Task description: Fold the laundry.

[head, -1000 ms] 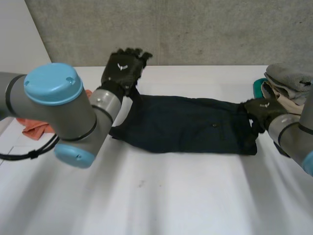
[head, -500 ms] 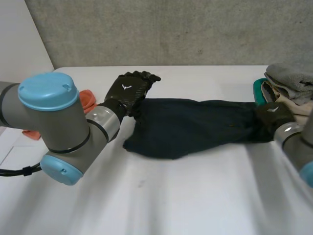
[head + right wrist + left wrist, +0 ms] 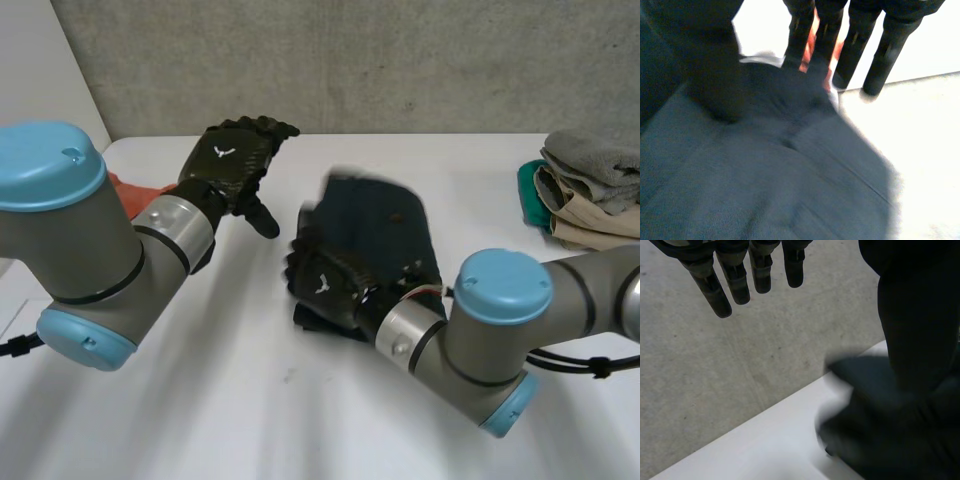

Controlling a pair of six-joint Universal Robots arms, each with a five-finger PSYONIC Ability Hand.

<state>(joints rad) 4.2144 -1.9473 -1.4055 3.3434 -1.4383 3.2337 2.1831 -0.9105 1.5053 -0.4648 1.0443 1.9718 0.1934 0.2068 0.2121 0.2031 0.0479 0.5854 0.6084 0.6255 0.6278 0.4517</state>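
Observation:
A dark navy garment (image 3: 385, 235) lies doubled over in the middle of the white table (image 3: 200, 400). My right hand (image 3: 325, 285) is moving over its near left end, with the arm reaching across from the right. In the right wrist view its fingers (image 3: 855, 45) stretch straight past the cloth's edge and the garment (image 3: 765, 180) lies under the palm. My left hand (image 3: 232, 160) hovers open above the table, left of the garment and apart from it. Its straight fingers (image 3: 735, 280) hold nothing, and the garment (image 3: 900, 430) lies below and beside them.
An orange cloth (image 3: 135, 188) lies at the table's left, behind my left arm. A stack of folded grey and beige laundry (image 3: 590, 190) sits at the right edge on something teal (image 3: 530, 195). A grey wall (image 3: 350, 60) stands behind the table.
My right hand has swept from the table's right end to the middle, carrying the garment's right end over onto its left half. My left hand has stayed open and raised, moving only a little.

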